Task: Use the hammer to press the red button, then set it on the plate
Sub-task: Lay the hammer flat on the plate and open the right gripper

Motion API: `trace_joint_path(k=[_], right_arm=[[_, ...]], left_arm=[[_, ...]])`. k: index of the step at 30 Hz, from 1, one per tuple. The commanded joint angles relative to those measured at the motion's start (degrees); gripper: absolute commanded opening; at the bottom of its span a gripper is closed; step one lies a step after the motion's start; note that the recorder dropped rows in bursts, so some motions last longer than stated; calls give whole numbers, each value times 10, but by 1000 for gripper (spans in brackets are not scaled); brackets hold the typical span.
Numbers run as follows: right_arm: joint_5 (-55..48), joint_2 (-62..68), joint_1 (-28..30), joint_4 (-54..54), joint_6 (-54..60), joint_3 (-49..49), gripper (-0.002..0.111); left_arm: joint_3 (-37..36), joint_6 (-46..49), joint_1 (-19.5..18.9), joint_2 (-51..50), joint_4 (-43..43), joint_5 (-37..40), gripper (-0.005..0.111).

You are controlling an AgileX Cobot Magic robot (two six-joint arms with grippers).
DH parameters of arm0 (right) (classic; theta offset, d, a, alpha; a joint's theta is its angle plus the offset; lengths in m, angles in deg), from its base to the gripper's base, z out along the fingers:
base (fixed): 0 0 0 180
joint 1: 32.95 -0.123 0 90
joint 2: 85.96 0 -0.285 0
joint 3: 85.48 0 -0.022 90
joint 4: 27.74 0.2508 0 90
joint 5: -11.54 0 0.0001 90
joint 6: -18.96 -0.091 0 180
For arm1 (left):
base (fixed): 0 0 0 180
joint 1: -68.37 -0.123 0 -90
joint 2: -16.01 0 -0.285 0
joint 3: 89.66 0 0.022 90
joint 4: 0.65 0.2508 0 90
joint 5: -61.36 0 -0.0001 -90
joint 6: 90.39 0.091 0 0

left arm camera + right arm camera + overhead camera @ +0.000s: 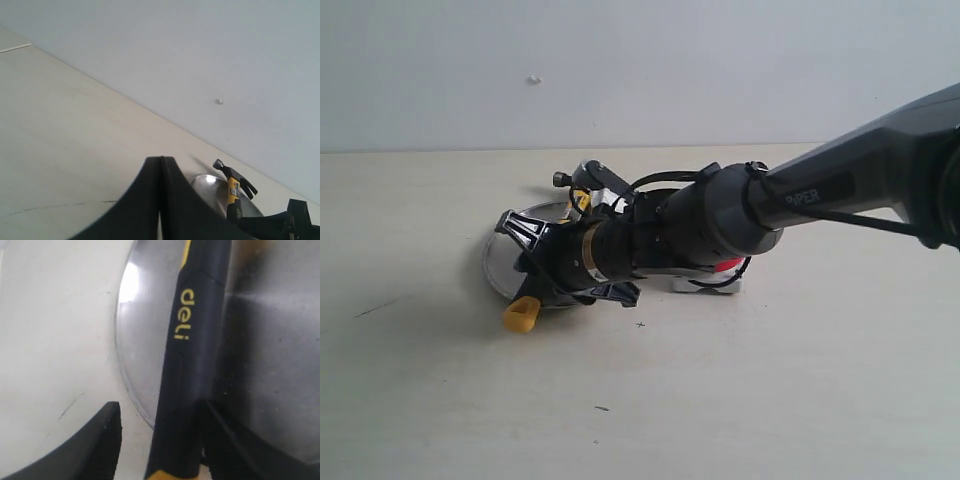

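Right gripper (159,409) straddles the hammer (195,340) handle, jaws apart, unclamped; its yellow cap overhangs the plate (498,265) at six o'clock.

The right arm (860,190) hides most of the red button (726,266), much of the plate (498,262) and the handle of the hammer (523,314).

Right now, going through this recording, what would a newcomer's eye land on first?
The big dark right arm reaching across the table dominates the exterior view, hiding most of the red button. At its tip the right gripper stands open around the hammer, whose handle lies across the rim of the silver plate, yellow end cap overhanging the table.
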Motion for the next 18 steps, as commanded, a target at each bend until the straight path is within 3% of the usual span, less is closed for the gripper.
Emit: trace_joint_path(k=[1,12,18], right_arm=[[-9,-6,3,-5,-1,6,51],[1,-38,3,-41,-1,11,56],[0,-98,3,-45,-2,70,42]], left_arm=[[0,4,-1,4,1,0,0],[0,4,-1,4,1,0,0],[0,4,-1,4,1,0,0]])
